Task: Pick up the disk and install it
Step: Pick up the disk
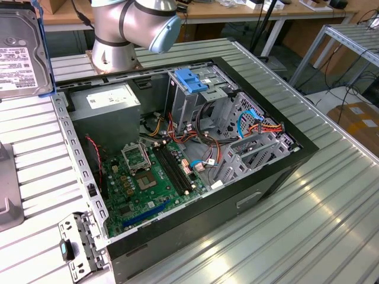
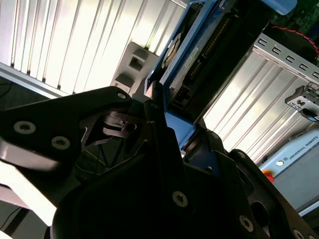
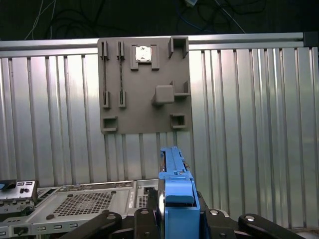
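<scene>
Ribbed metal table [image 1: 331, 195]: bright, hard, ridged.
Open computer case [image 1: 177, 228]: sheet-steel box holding green board and loose wires; well apart from jaws.
Grey fixture plate [image 3: 144, 84]: matte, slotted, lying flat beyond jaws.
Disk [image 3: 175, 196]: edge-on between jaws, held clear of table. Dark metal body, white label, blue plastic frame.
Handling, judged: dense, rigid, shock-sensitive. Plastic rails may flex, so squeeze flat faces.
Gripper [image 3: 175, 221]: black jaws closed snug on disk.

Ribbed metal tabletop [image 1: 331, 207] with glare, wooden workbenches [image 1: 237, 15] behind, cardboard box [image 1: 361, 121] on floor
</scene>
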Robot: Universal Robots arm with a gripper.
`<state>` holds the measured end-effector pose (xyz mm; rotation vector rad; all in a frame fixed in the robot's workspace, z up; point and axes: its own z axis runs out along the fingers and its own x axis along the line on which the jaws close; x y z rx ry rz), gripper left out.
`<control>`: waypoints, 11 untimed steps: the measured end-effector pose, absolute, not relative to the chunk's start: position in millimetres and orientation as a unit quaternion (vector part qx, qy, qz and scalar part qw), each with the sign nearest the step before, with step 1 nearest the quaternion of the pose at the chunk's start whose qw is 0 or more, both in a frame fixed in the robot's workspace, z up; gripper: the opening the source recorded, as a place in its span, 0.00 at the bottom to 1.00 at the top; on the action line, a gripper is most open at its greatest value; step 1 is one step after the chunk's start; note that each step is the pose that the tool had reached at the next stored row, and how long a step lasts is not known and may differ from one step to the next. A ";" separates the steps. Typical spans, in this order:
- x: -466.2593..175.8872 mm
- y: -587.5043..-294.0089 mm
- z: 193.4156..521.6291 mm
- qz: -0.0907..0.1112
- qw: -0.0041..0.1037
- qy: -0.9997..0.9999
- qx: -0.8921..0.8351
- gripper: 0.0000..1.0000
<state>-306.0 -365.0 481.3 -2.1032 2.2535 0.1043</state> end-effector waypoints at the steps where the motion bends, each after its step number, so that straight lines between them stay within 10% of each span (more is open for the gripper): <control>1: -305.9 -365.0 481.2 0.034 0.029 0.730 -0.682 0.37; 11: -304.0 -365.0 481.1 0.034 0.029 0.730 -0.682 0.37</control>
